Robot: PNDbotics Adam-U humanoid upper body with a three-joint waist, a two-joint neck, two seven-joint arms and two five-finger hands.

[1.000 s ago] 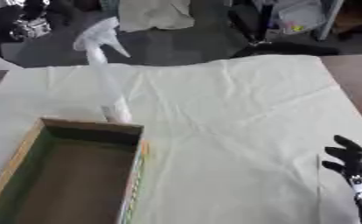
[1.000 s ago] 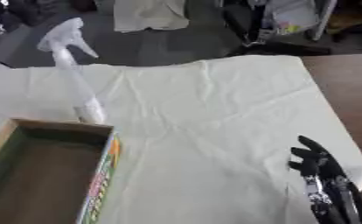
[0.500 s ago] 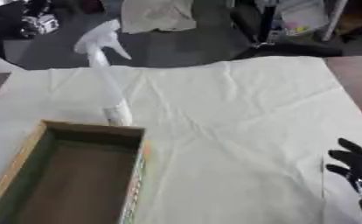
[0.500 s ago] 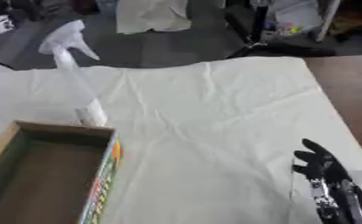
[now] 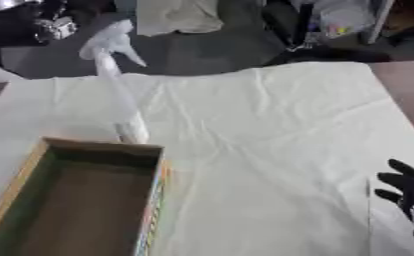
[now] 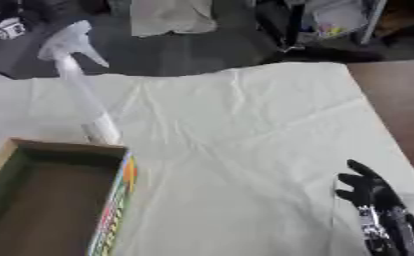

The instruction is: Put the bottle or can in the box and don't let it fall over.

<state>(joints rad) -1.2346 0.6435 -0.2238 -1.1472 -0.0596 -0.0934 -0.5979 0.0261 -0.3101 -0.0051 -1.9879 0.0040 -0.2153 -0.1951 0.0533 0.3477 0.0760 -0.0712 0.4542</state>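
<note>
**Spray bottle waits behind the empty box**

The white spray bottle [image 5: 119,85] stands upright on the cream cloth [image 5: 272,135], just behind the far wall of the open cardboard box [image 5: 35,165], which holds nothing. It has not moved over the last second; only the camera has shifted. The right hand [image 6: 372,200] idles at the lower right, fingers relaxed and spread, holding nothing. The left hand is open at the upper left, so no pick-up has begun.

Right hand [image 6: 368,192] shows at the lower right: glossy black fingers, a silvery-white segment at the wrist, dark forearm below
</note>
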